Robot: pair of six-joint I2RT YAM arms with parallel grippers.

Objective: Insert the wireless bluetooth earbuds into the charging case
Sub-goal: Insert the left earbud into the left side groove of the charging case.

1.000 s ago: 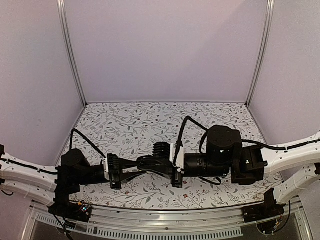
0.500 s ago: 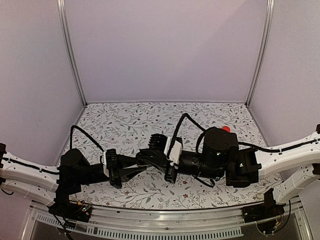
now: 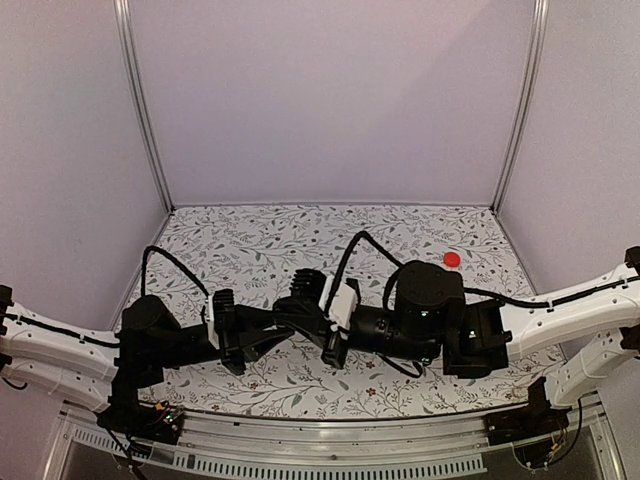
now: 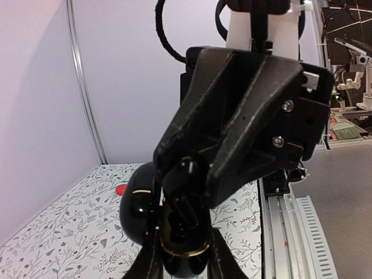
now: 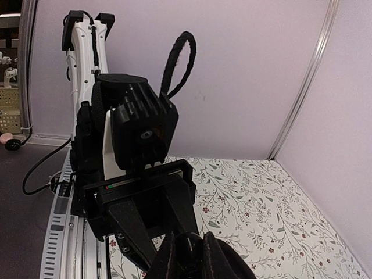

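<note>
My left gripper (image 4: 185, 263) is shut on the base of an open black charging case (image 4: 181, 251) with a gold rim; its lid (image 4: 137, 204) hangs open to the left. My right gripper (image 5: 192, 253) points at it from the other side and is shut on a small glossy black earbud (image 4: 186, 175), held at the case's opening. In the top view the two grippers meet nose to nose above the table's middle, the left gripper (image 3: 266, 329) and the right gripper (image 3: 299, 309). A small red object (image 3: 452, 259) lies alone on the table at the back right, and also shows in the left wrist view (image 4: 121, 189).
The floral table cover (image 3: 250, 250) is walled by pale panels at the back and both sides. A metal rail (image 3: 330, 452) runs along the near edge. Both arms' black cables loop above the wrists.
My right arm has slid left and a little away from the near edge, uncovering the red object at the back right. My left gripper has moved slightly with it; the grippers stay together.
</note>
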